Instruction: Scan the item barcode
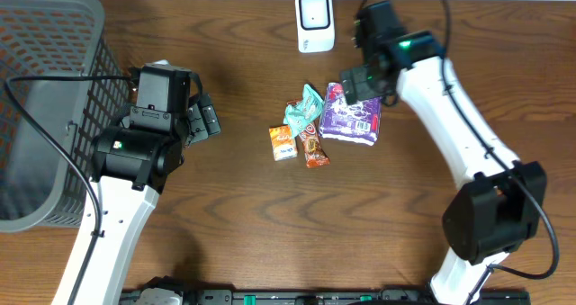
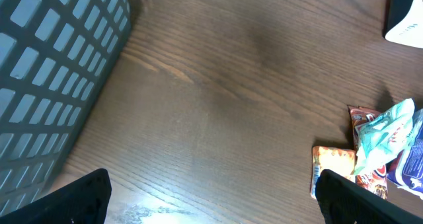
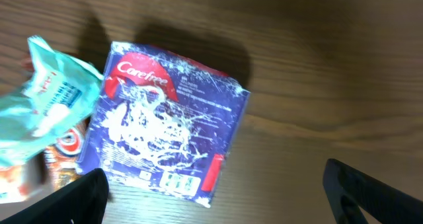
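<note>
Wooden table (image 1: 252, 215): basket (image 1: 45, 107), scanner (image 1: 315, 22), packets (image 1: 351, 121)

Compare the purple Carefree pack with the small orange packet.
The Carefree pack is purple with red accents; the orange packet is mostly orange. The Carefree pack is clearly larger than the orange packet. The Carefree pack lies farther right than the orange packet. Both rest on the table, ungripped.
</note>
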`<action>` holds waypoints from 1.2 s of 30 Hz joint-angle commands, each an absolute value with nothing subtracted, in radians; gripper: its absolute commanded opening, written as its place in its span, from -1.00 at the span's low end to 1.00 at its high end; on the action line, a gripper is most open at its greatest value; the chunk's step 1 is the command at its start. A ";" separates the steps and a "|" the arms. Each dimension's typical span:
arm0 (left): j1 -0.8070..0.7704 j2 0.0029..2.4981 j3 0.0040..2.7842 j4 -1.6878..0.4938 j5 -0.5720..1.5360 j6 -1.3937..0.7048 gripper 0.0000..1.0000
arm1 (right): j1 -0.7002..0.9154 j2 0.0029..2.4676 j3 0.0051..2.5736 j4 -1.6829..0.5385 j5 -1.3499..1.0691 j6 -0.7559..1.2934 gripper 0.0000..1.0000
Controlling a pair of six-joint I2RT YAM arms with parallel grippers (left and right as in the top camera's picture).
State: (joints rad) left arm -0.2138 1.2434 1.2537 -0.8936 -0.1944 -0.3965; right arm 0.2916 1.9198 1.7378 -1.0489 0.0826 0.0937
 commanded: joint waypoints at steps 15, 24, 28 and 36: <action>-0.212 1.235 1.261 -0.897 -0.214 -0.405 0.96 | -0.025 1.916 1.359 -0.677 -0.641 0.049 0.74; -0.212 1.235 1.261 -0.897 -0.214 -0.405 0.96 | -0.025 1.916 1.173 -0.400 -0.662 0.212 0.71; -0.212 1.235 1.261 -0.897 -0.214 -0.405 0.96 | -0.020 1.916 1.129 -0.332 -0.665 0.244 0.61; -0.212 1.235 1.261 -0.897 -0.214 -0.405 0.96 | 0.012 1.916 1.051 -0.202 -0.664 0.266 0.16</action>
